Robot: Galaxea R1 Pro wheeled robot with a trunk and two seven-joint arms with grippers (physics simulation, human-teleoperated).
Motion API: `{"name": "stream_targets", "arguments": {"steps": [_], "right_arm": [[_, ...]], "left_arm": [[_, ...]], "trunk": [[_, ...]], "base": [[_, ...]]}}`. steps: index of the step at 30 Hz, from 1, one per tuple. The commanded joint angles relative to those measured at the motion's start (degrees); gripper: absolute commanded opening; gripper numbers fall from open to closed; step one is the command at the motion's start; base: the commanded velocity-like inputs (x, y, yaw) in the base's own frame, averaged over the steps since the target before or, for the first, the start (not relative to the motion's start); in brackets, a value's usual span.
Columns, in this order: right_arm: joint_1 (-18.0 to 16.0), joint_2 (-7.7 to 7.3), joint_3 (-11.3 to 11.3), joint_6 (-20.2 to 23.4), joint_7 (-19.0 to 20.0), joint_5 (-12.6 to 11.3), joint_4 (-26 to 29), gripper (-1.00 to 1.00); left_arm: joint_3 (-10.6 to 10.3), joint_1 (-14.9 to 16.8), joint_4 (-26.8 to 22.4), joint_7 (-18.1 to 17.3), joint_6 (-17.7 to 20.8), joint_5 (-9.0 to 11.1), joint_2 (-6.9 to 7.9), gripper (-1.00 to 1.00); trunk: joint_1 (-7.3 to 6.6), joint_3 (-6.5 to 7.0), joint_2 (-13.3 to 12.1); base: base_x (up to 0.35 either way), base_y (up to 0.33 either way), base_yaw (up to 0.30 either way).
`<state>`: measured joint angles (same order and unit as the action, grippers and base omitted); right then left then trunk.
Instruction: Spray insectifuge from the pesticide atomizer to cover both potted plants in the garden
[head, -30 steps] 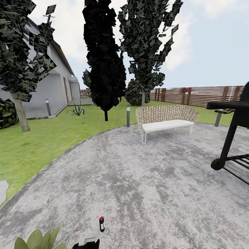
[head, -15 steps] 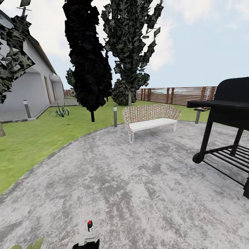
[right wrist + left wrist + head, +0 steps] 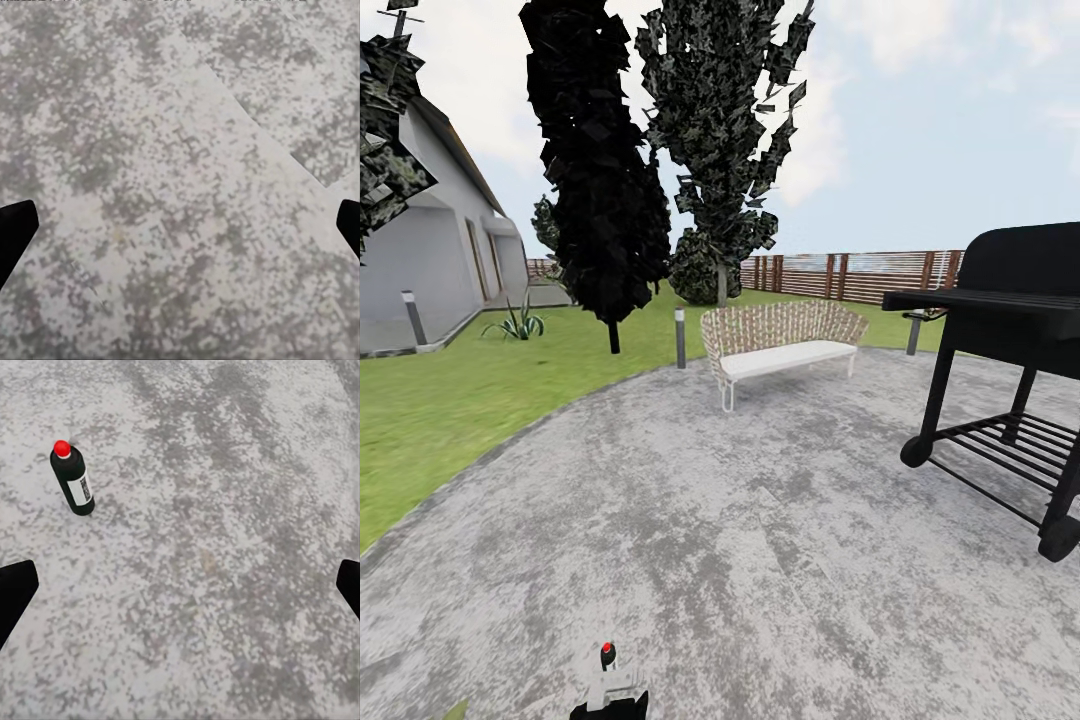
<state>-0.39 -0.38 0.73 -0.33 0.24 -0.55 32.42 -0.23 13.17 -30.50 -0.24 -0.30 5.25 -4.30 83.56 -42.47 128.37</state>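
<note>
The pesticide atomizer (image 3: 73, 478) stands upright on the grey gravel patio (image 3: 760, 520), a dark bottle with a red cap and white label, at six o'clock in the head view. The left gripper (image 3: 180, 589) hangs above the gravel with fingers spread wide, grasping nothing; the right gripper (image 3: 180, 229) likewise. A bench (image 3: 782, 345) sits at twelve o'clock, a black grill (image 3: 1010, 360) at three.

Looking down on mottled grey gravel (image 3: 225, 547). Standing upright on it, a dark bottle (image 3: 73, 480) with red cap and white label, around ten o'clock. Left gripper (image 3: 180, 589) spread wide, black fingertips (image 3: 13, 589) at opposite edges, nothing between.
</note>
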Motion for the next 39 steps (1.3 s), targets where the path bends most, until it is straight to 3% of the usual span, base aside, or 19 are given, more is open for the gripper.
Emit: {"name": "stream_targets", "arguments": {"steps": [1,13,19,22,23,24,26,29,30,31,35,38,39], "right_arm": [[-0.03,0.01,0.06,-0.03,0.03,-0.06,0.01,1.0],[-0.01,0.0,-0.12,-0.03,0.2,0.25,-0.29,1.0],[0.0,-0.08,-0.13,0.84,0.02,0.3,0.84,1.0],[-0.04,-0.19,-0.13,4.98,0.18,0.14,4.75,1.0],[-0.22,-0.34,-0.12,10.29,0.31,0.09,6.47,1.0],[-0.35,-0.94,-0.09,14.23,0.36,0.07,7.25,1.0],[-0.55,-3.55,0.11,21.01,0.48,0.01,8.3,1.0],[-2.21,-7.17,0.27,25.84,0.58,-0.04,10.88,1.0],[-2.83,-7.98,0.32,26.5,0.6,-0.04,11.7,1.0],[-3.6,-9.25,0.4,27.32,0.61,-0.06,13.27,1.0],[-7.51,-9.69,0.55,27.68,0.47,-0.09,14.13,1.0],[-13.65,-9.76,0.58,27.79,0.35,-0.16,14.02,1.0],[-16.72,-9.79,0.59,27.82,0.46,-0.22,14.01,1.0]], "left_arm": [[-0.03,0.02,0.0,-0.02,-0.04,0.55,0.0,1.0],[-0.18,0.01,-0.34,-0.02,-0.05,0.34,0.0,1.0],[-0.09,1.02,-7.4,0.0,0.17,0.07,0.14,1.0],[0.01,3.74,-9.59,0.1,0.2,0.04,0.28,1.0],[0.03,5.48,-10.37,0.12,0.21,0.07,0.31,1.0],[0.04,6.43,-11.16,0.12,0.21,0.12,0.31,1.0],[0.03,7.51,-14.53,0.1,0.25,0.24,0.25,1.0],[0.0,8.07,-21.95,0.14,1.78,0.34,0.13,1.0],[0.02,8.15,-24.75,0.21,3.47,0.27,0.13,1.0],[0.19,8.44,-29.81,0.67,8.39,0.11,0.41,1.0],[0.66,10.31,-31.5,3.51,10.48,0.04,1.46,1.0],[0.7,10.89,-29.04,8.09,6.71,0.09,1.57,1.0],[0.68,11.09,-23.8,10.55,-0.83,0.25,1.57,1.0]], "trunk": [[-0.01,-0.06,0.03],[-0.01,-0.06,0.03],[-0.01,-0.06,0.03],[-0.01,-0.06,0.03],[-0.01,-0.06,0.03],[-0.01,-0.06,0.03],[-0.01,-0.06,0.03],[-0.01,-0.06,0.03],[-0.01,-0.06,0.03],[-0.01,-0.06,0.03],[-0.01,-0.06,0.03],[-0.01,-0.06,0.03],[-0.01,-0.06,0.03]], "base": [[0.0,0.0,0.0],[0.0,0.0,-0.011],[0.0,0.0,0.0],[0.0,0.0,0.0],[0.0,0.0,0.0],[0.0,0.0,0.0],[0.0,0.0,0.0],[0.0,0.0,0.0],[0.0,0.0,0.0],[0.0,0.0,0.0],[0.0,0.0,0.0],[0.0,0.0,0.0],[0.0,0.0,0.0]]}}
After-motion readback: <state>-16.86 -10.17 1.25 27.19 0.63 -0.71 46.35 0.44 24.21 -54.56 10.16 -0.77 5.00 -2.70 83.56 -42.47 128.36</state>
